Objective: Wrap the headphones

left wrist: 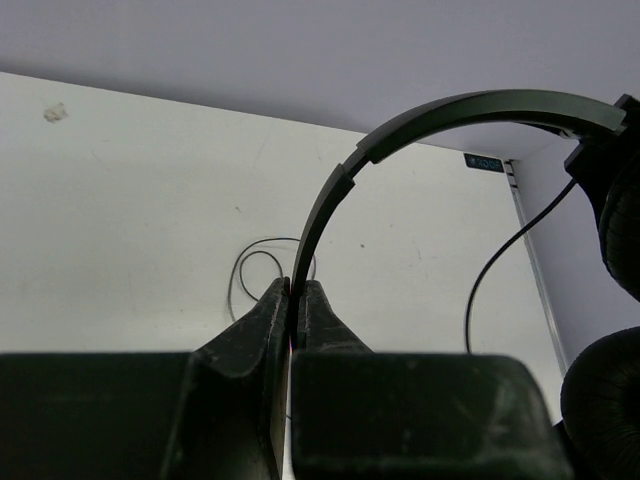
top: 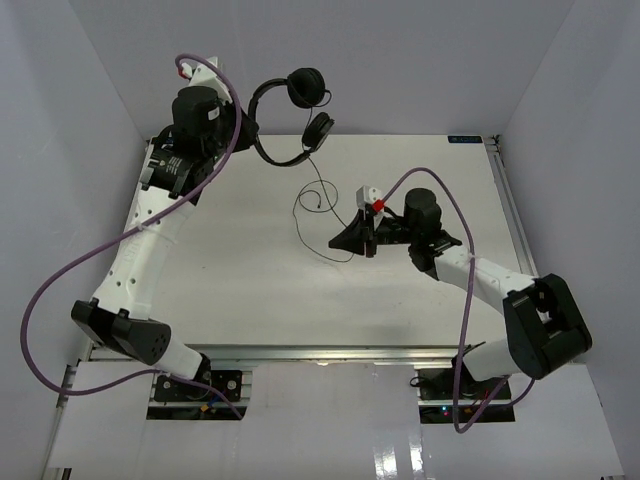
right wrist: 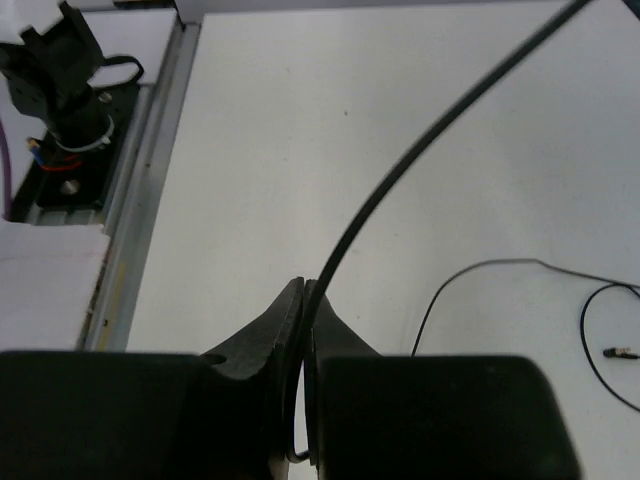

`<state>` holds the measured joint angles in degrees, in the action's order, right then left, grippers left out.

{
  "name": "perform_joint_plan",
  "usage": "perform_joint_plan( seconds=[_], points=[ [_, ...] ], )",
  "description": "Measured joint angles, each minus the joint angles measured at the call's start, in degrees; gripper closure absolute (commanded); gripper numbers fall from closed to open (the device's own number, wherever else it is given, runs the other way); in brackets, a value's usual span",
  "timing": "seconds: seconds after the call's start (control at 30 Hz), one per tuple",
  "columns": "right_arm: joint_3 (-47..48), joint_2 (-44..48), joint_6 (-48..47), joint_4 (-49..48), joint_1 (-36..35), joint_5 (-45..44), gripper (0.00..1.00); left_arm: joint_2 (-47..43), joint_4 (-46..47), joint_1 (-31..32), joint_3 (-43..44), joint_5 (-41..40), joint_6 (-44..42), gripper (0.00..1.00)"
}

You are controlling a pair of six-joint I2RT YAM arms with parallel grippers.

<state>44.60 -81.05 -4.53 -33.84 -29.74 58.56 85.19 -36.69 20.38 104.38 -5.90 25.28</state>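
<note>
One pair of headphones [top: 307,87], with two earcups and a single cord [right wrist: 400,172], is held up off the table [top: 250,290]. The left gripper [left wrist: 297,300] is clamped tight on the thin headband, with both earcups off to its right. The right gripper [right wrist: 303,295] is pinched closed on the cord, whose slack loops lie beyond its tips on the white tabletop, boxed in by pale walls [top: 400,60].

Black headphones [top: 306,87]; white table [top: 240,270]; purple cables [top: 26,325]; white, black-jointed arms [top: 140,250].
</note>
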Motion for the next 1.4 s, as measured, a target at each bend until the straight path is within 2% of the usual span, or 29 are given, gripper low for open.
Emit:
perform_joint_plan(
  seconds=[0.2,0.4,0.6,0.73,0.9,1.07,1.23,1.4],
  points=[
    [1.7,2.2,-18.2,21.9,-10.4,-19.9,0.92,4.7,3.2,-3.1,0.7,0.9,3.4,1.00],
    [12.3,2.2,-31.8,39.0,-15.8,-43.2,0.92,11.3,6.7,-3.7,0.5,-5.6,1.1,1.00],
    [19.9,3.3,-46.3,42.9,-20.0,-66.7,0.92,14.2,13.1,-3.1,-10.0,-9.7,-3.4,1.00],
    [20.8,3.8,-54.8,41.5,-20.9,-76.4,0.92,15.4,17.2,0.1,-19.5,-11.0,-7.4,1.00],
    [23.8,3.3,-59.9,39.8,-20.5,-81.8,0.92,15.4,21.7,6.4,-29.8,-8.9,-11.4,1.00],
    [25.5,1.9,-60.3,36.6,-18.2,-82.0,0.92,11.4,24.8,8.4,-39.1,-3.8,-13.2,1.00],
    [25.5,0.8,-56.4,36.4,-12.0,-76.7,0.92,0.6,27.7,8.2,-46.2,2.4,-15.3,1.00],
    [25.6,0.4,-50.8,36.4,-7.0,-68.3,0.92,-8.5,29.6,8.7,-48.6,9.5,-16.5,1.00]
  ],
)
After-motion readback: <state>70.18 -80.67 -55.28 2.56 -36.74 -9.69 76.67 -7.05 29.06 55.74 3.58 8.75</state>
